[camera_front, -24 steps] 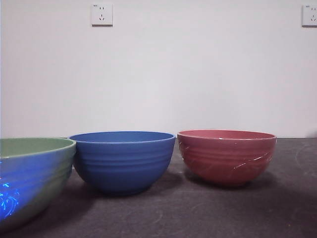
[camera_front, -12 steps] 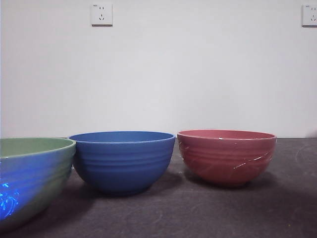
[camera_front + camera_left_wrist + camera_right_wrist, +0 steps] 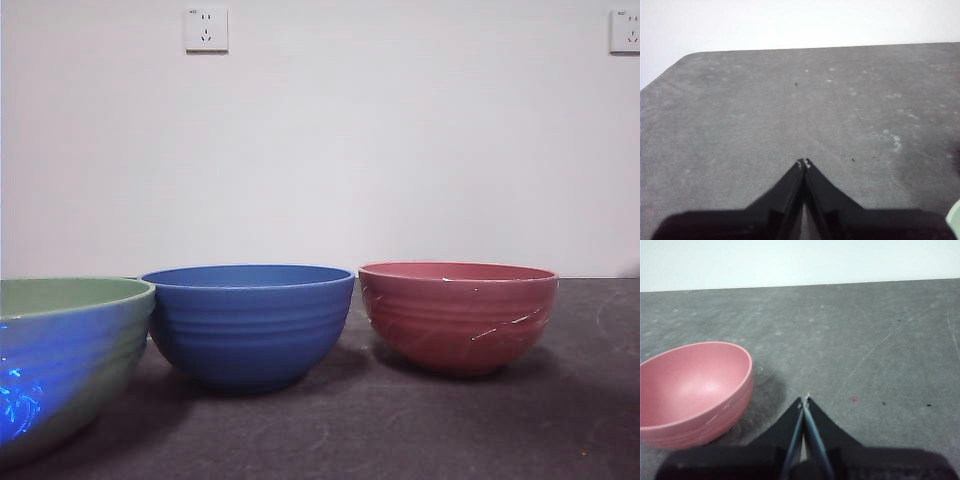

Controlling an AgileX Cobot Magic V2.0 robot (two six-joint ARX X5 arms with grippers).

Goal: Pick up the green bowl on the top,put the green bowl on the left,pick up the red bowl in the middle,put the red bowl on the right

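1. Front view: we see three bowls standing upright in a row on the dark counter (image 3: 400, 430). The green bowl (image 3: 60, 360) is leftmost, nearest the camera and cut by the frame edge, with a blue glare on its outer wall. The blue bowl (image 3: 248, 325) sits in the middle; its rim looks to be just touching the green bowl's rim, though we cannot tell for certain. The red bowl (image 3: 458, 315) is on the right, just beside the blue bowl with a narrow gap at the rims. Nothing is stacked. A white wall behind carries two sockets, one (image 3: 206, 29) upper left, another (image 3: 625, 31) at the top right corner. No arm shows in this view.

2. Left wrist view: the left gripper (image 3: 804, 163) has its fingers pressed together tip to tip, holding nothing, over bare grey counter. A pale green sliver of the green bowl's rim (image 3: 955, 219) shows at the frame corner, well apart from the fingertips.

3. Right wrist view: the right gripper (image 3: 805, 399) also has its fingers closed tip to tip, empty. The red bowl (image 3: 692, 392) stands upright on the counter near the fingers, off to one side and not touching them. We see its inside empty and faint ribs on its outer wall.
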